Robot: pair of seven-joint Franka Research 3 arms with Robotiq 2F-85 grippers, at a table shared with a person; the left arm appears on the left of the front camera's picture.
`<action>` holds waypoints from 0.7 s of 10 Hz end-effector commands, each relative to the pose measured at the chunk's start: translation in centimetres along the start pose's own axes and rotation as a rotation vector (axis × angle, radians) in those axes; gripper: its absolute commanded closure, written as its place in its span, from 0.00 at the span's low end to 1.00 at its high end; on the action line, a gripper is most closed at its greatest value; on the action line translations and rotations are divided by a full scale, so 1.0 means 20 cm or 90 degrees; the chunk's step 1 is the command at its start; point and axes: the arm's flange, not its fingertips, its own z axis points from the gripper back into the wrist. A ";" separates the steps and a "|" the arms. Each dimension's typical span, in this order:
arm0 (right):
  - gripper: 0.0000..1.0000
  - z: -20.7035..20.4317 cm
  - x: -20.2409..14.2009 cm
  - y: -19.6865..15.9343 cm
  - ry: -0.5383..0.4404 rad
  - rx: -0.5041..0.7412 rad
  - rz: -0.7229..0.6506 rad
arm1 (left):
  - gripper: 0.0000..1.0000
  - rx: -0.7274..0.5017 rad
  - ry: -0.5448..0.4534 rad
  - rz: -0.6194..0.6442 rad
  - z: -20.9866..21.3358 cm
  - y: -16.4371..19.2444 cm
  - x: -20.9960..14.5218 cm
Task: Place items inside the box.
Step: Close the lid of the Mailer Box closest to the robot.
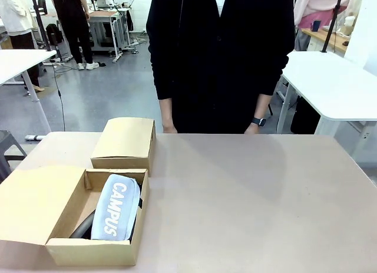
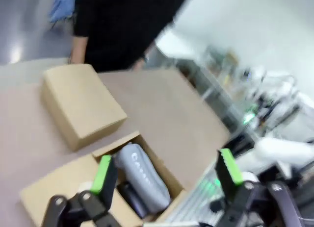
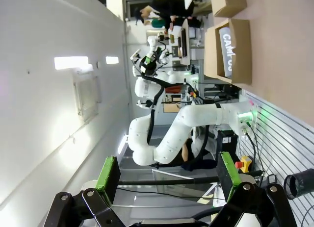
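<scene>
Front view, two boxes [image 1: 125, 143], one CAMPUS pencil case [image 1: 115, 207] inside open box [image 1: 70, 211]

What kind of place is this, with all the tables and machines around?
Probably a robotics lab or workshop. White robot arms stand on a base with cables, plain white work tables sit on an open grey floor, and a person waits at a table where an open cardboard box holds a light blue pencil case.
</scene>
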 end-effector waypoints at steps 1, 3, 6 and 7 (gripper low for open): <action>0.00 0.00 -0.01 0.03 -0.002 0.007 0.001 | 0.00 -0.068 -0.127 -0.386 -0.07 0.07 -0.20; 0.00 0.00 -0.01 0.03 -0.002 0.007 0.001 | 0.00 -0.062 -0.097 -0.501 -0.03 0.16 -0.28; 0.00 0.00 -0.01 0.03 -0.002 0.007 0.001 | 0.00 -0.092 -0.013 -0.595 0.10 0.32 -0.52; 0.00 0.00 -0.01 0.03 -0.002 0.007 0.001 | 0.00 -0.048 -0.041 -0.613 0.13 0.40 -0.51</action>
